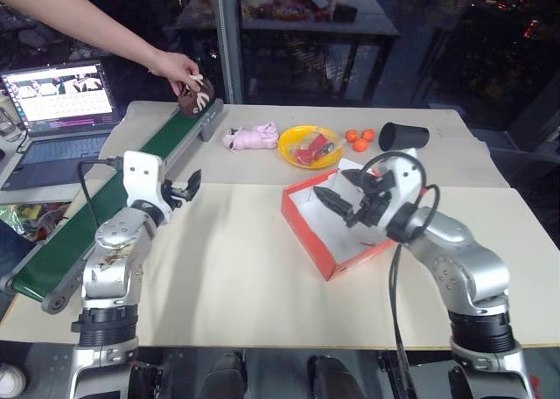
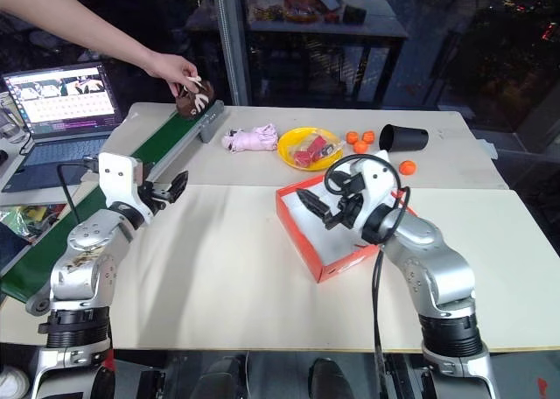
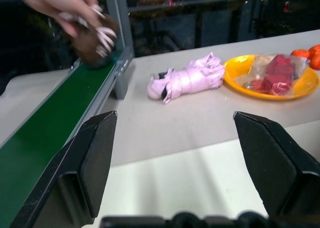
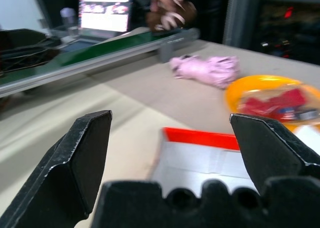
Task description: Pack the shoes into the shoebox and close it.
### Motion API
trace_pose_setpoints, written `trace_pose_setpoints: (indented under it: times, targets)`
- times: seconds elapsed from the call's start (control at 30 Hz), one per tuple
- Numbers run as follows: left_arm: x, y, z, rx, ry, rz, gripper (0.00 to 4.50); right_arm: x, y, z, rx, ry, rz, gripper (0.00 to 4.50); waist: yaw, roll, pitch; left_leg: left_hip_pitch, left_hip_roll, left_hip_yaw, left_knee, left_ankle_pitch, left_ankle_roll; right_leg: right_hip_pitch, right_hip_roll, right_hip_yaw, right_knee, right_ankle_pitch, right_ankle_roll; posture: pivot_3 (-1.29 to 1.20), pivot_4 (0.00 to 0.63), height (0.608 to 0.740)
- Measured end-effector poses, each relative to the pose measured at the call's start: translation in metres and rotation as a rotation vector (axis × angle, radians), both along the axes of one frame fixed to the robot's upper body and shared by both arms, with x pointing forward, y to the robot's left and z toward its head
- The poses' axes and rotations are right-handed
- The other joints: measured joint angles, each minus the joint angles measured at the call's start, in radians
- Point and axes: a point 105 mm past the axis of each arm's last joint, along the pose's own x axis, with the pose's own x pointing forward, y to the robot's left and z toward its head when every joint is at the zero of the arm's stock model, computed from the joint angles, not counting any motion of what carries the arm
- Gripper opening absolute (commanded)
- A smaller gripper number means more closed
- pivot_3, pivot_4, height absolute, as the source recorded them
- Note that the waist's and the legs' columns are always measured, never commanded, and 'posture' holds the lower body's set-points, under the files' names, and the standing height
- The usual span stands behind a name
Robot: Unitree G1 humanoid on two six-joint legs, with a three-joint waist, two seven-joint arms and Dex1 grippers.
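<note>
A: Where is the small dark brown shoe with pale laces (image 1: 194, 97) sitting?

B: At the far end of the green conveyor belt (image 1: 131, 189), far left on the table (image 1: 227, 276). A person's hand (image 1: 178, 69) is resting on it. I am seeing just this one shoe.

A: And the red-orange cardboard shoebox (image 1: 308, 227)?

B: It is lying open toward the right, white inside, nothing in it that I can make out.

A: What are the robot's hands doing?

B: The left hand (image 1: 185, 187) is hovering beside the belt with its fingers apart, gripping nothing. The right hand (image 1: 348, 203) is hanging over the box, fingers spread wide, also holding nothing.

A: So how should the pickup go?

B: I would wait until the person's hand is clear, then straddle the shoe across its narrow sides, avoiding the loose laces.

A: Anything nearby?

B: A pale pink cloth bundle (image 1: 251, 137) and a yellow bowl (image 1: 308, 145) are lying beyond the box.
</note>
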Motion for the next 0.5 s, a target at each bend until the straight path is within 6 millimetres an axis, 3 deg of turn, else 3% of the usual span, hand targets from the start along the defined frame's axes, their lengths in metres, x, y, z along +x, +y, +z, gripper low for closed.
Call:
trace_pose_setpoints:
  times: [0.17,0.3,0.4,0.5]
  targets:
    - [-0.003,0.004,0.002,0.022,0.021,-0.014,3.98,-0.003,0.026,-0.002,0.022,0.007,0.093,4.47,-0.001,0.0,0.0,0.001,0.001,0.0,0.0,0.0,0.0,-0.001,0.001,0.0,0.003,-0.001,-0.001,0.0,0.15,0.74]
    - [-0.002,0.02,0.004,0.021,0.031,0.035,3.98,-0.007,0.047,-0.002,0.045,0.015,0.177,4.47,-0.001,0.0,0.0,0.001,0.001,0.0,0.0,0.0,0.0,-0.002,0.001,0.0,0.008,0.0,-0.001,0.0,0.15,0.74]
    - [-0.002,0.042,0.006,0.004,0.034,0.09,3.98,-0.012,0.064,-0.003,0.063,0.022,0.235,4.47,-0.003,0.0,0.0,0.001,0.002,0.0,0.0,0.0,0.0,-0.004,0.003,0.0,0.01,-0.001,-0.002,0.0,0.15,0.74]
    - [-0.003,0.083,0.01,0.019,0.04,0.183,3.98,-0.016,0.079,0.0,0.076,0.013,0.294,4.47,-0.009,-0.002,0.001,0.002,0.004,-0.001,0.0,0.0,-0.001,-0.006,0.005,0.0,0.012,-0.002,-0.003,0.0,0.15,0.74]
